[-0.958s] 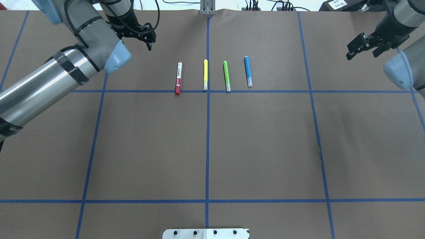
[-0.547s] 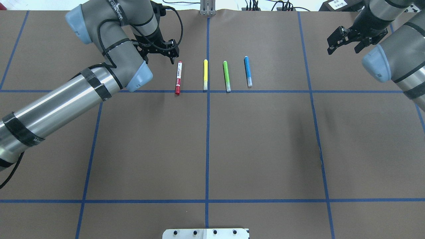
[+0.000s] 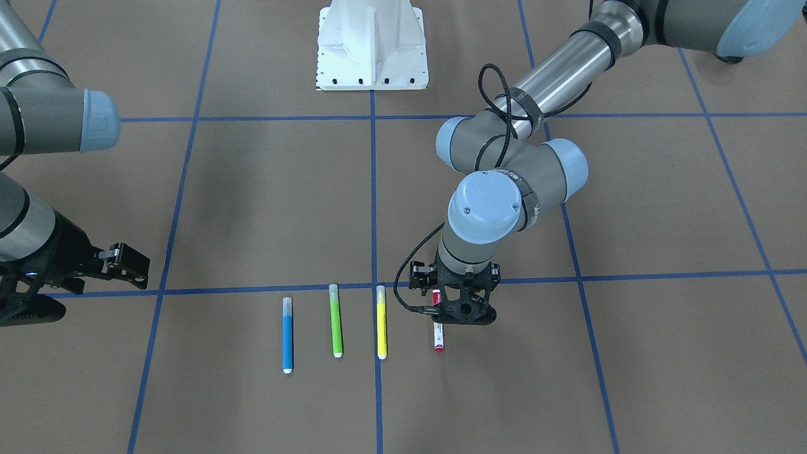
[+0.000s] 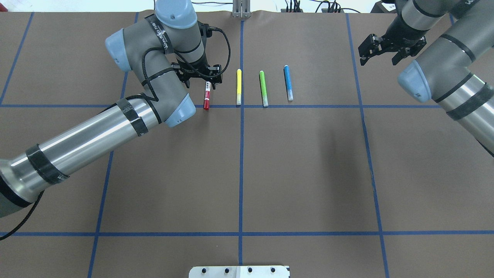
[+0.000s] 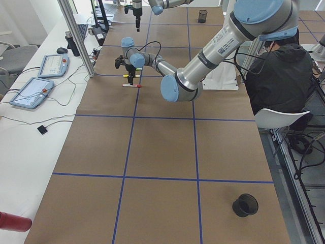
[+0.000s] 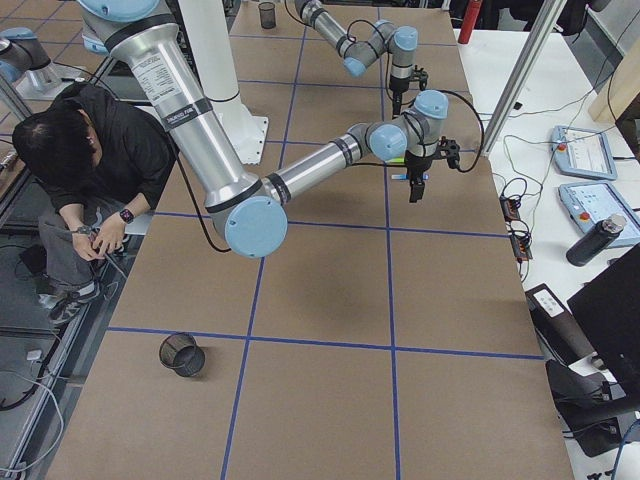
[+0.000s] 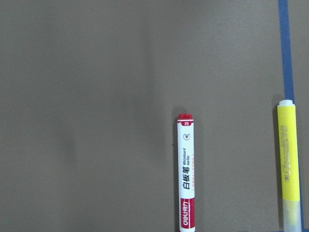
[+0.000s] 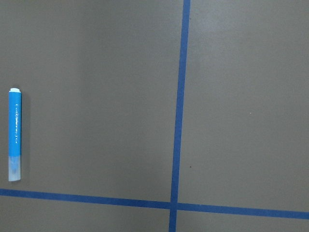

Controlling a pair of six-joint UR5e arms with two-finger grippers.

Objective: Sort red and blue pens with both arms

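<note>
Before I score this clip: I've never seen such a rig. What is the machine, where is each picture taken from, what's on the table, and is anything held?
It is a robot with two jointed arms, each ending in a two-finger gripper. One picture looks down from behind it, one faces it across the table, two look along the table from its ends, and two come from wrist cameras. Four pens lie in a row on the brown table: red pen, yellow pen, green pen, blue pen. The left gripper hangs open over the red pen, which lies on the table; the right gripper, also open, is well apart from the blue pen. Nothing is held.
</note>
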